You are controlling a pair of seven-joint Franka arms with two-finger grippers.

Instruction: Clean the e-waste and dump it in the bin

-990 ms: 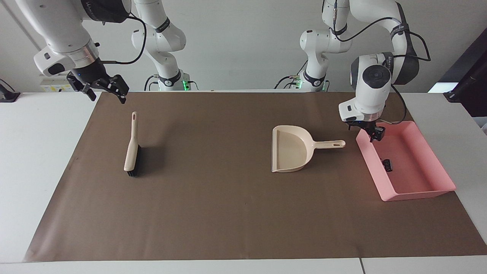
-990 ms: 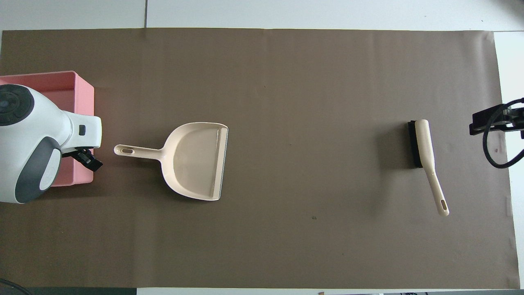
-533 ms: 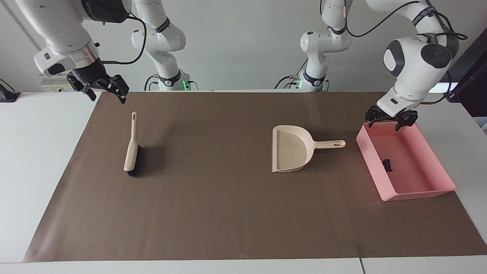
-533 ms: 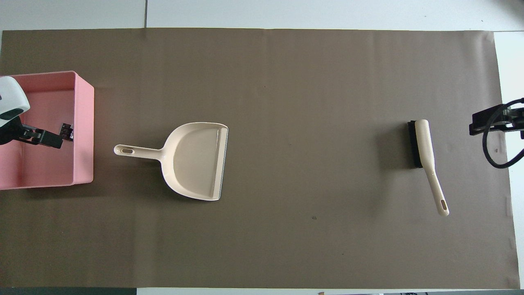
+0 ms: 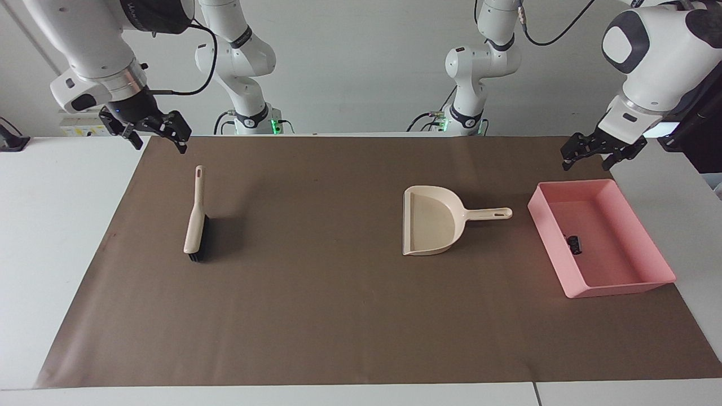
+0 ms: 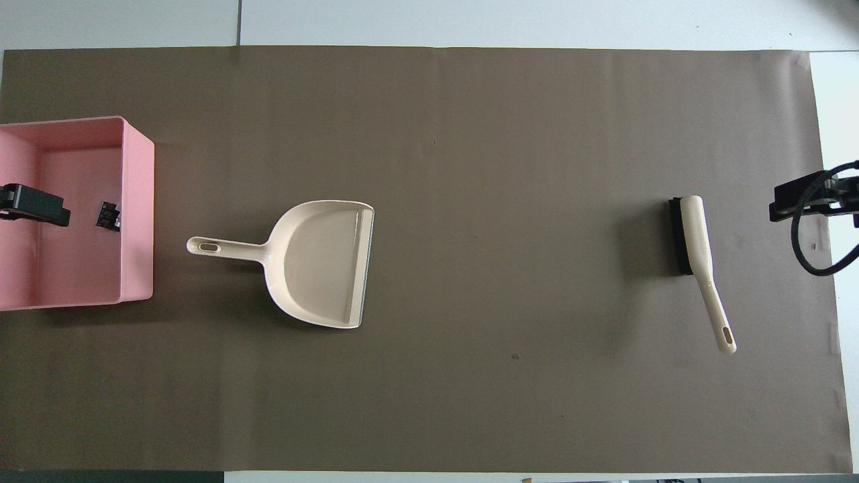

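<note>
The pink bin (image 5: pixel 550 248) (image 6: pixel 137 215) lies on the brown mat at the left arm's end of the table. One small black piece of e-waste (image 5: pixel 573 243) (image 6: pixel 107 215) rests on its floor, by the wall beside the dustpan. My left gripper (image 5: pixel 586 160) hangs open and empty, raised over the bin. Only one of its fingers (image 6: pixel 37 204) shows in the overhead view. My right gripper (image 5: pixel 159 144) waits open and empty in the air over the mat's edge at the right arm's end.
A beige dustpan (image 5: pixel 428 223) (image 6: pixel 322 261) lies flat beside the bin, its handle pointing at the bin. A beige hand brush (image 5: pixel 196 220) (image 6: pixel 698 248) with black bristles lies on the mat toward the right arm's end.
My left arm has lifted away from the bin's wall near the dustpan handle, rising and swinging toward its own end of the table. The right arm has not moved.
</note>
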